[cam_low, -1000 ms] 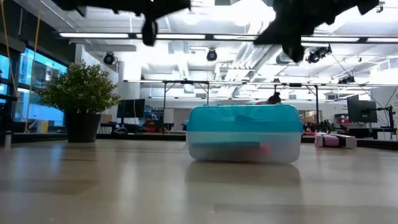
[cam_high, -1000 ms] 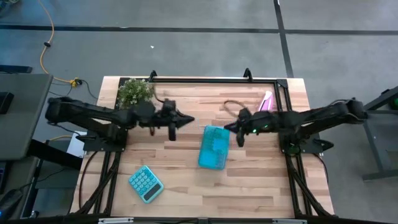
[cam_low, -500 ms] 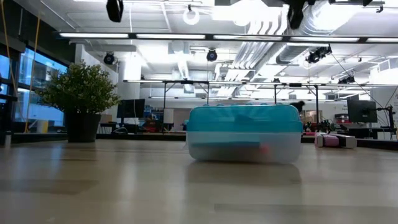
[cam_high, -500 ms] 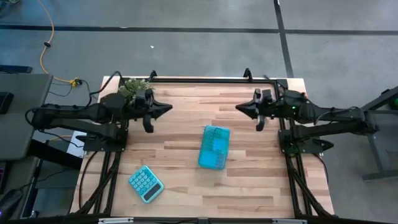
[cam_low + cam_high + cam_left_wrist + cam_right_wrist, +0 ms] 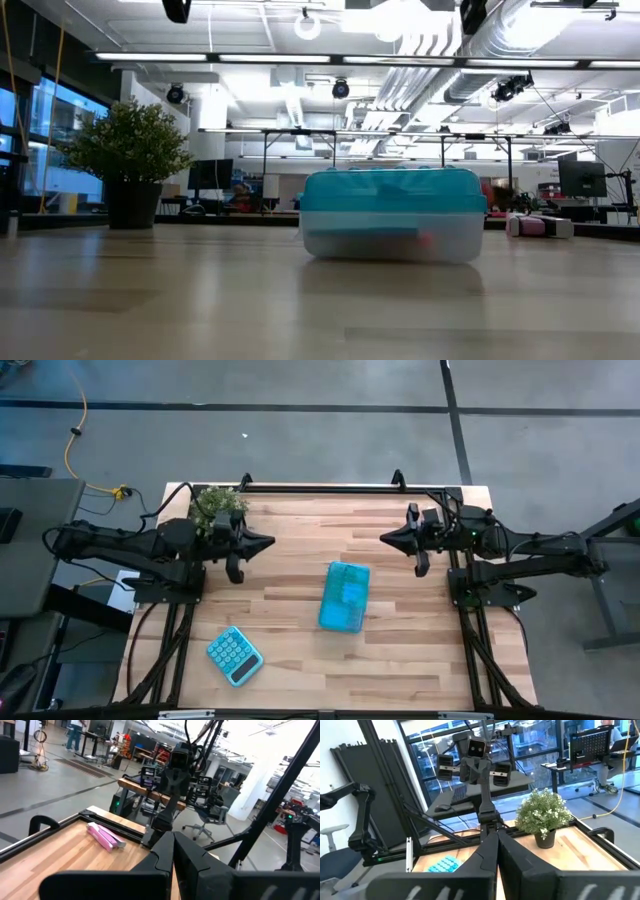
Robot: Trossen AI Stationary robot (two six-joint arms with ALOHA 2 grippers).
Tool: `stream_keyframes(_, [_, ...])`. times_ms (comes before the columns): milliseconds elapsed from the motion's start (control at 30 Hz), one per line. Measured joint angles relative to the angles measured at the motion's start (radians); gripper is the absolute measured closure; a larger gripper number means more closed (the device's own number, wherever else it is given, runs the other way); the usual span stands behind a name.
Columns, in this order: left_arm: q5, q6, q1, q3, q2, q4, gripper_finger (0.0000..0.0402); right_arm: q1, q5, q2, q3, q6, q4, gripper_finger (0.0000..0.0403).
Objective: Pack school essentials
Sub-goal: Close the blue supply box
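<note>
A closed pencil case (image 5: 345, 596) with a teal lid and clear base lies flat at the table's middle; in the low view the case (image 5: 392, 215) shows a faint pink spot through its wall. No loose stationery shows right beside the case. My left gripper (image 5: 268, 541) hovers shut, high over the table's left-far part, pointing right. My right gripper (image 5: 385, 537) hovers shut opposite it, right of centre, pointing left. In the wrist views the left gripper (image 5: 173, 851) and the right gripper (image 5: 496, 845) have their fingers pressed together with nothing between them.
A teal calculator (image 5: 234, 655) lies near the table's left-near corner. A potted plant (image 5: 218, 506) stands at the far-left corner. A pink-and-purple tube item (image 5: 102, 836) lies by the far-right rail, also low view (image 5: 535, 225). A black frame rail (image 5: 340, 488) edges the table.
Both grippers have drawn back from beside the case and risen, the left toward the table's left and far side, the right toward its right and far side, leaving the top of the low view. The case has stayed where it was.
</note>
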Motion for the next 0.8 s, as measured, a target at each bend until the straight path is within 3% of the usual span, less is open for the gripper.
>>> stream_keyframes(167, [0.0,0.0,0.0,0.0,0.0,0.0,0.0402,0.0,-0.014,-0.001,0.001,0.043,-0.06,0.0403])
stream_keyframes(333, [0.0,0.0,0.0,0.0,0.0,0.0,0.0401,0.022,-0.002,0.034,0.001,0.16,-0.442,0.0403])
stream_keyframes(467, [0.0,-0.001,0.0,0.0,0.0,0.0,0.0402,0.05,0.024,0.136,-0.001,0.212,-0.656,0.0403])
stream_keyframes(567, [0.0,-0.001,0.0,0.0,0.0,0.001,0.0401,0.069,0.009,0.241,-0.051,0.259,-0.629,0.0403])
stream_keyframes(700, [0.0,-0.002,0.0,0.0,0.0,0.001,0.0401,0.09,-0.012,0.4,-0.142,0.315,-0.418,0.0403])
stream_keyframes(800, [-0.001,-0.01,0.0,0.0,0.0,0.001,0.0401,0.089,0.039,0.492,-0.146,0.335,-0.323,0.0403])
